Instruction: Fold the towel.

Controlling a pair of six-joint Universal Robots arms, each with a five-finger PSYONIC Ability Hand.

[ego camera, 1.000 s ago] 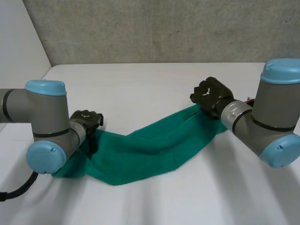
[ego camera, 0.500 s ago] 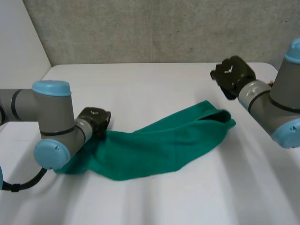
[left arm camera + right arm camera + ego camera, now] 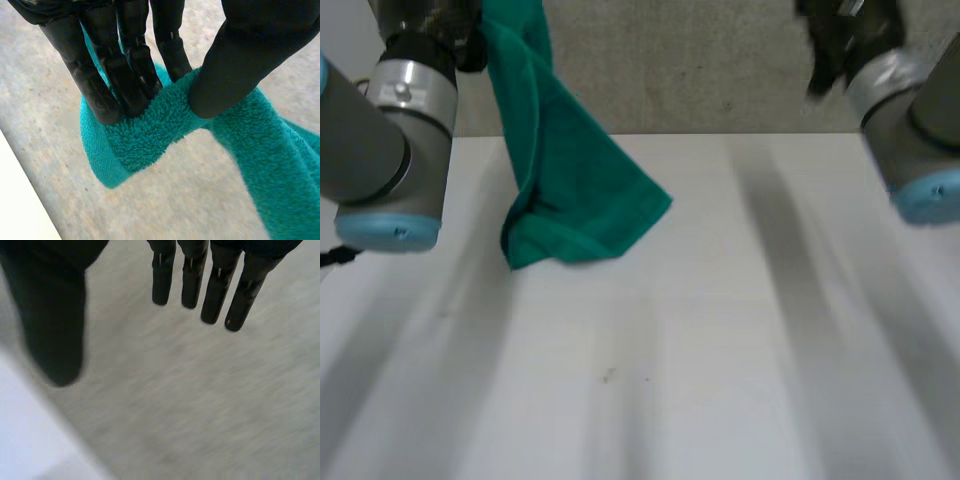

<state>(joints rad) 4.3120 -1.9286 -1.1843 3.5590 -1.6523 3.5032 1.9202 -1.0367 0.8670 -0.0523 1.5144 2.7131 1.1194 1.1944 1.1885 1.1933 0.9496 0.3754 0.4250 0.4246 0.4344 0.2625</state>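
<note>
The towel hangs above a white table, grey wall behind.

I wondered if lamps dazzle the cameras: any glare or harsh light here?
Head view: no glare on the white table; soft light. Left wrist view: the towel, pinched by the left hand, is evenly lit. Right wrist view: the right hand looks dark against the pale wall, without bright spots.

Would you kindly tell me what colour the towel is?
The towel is plain teal green, clearest in the left wrist view.
</note>
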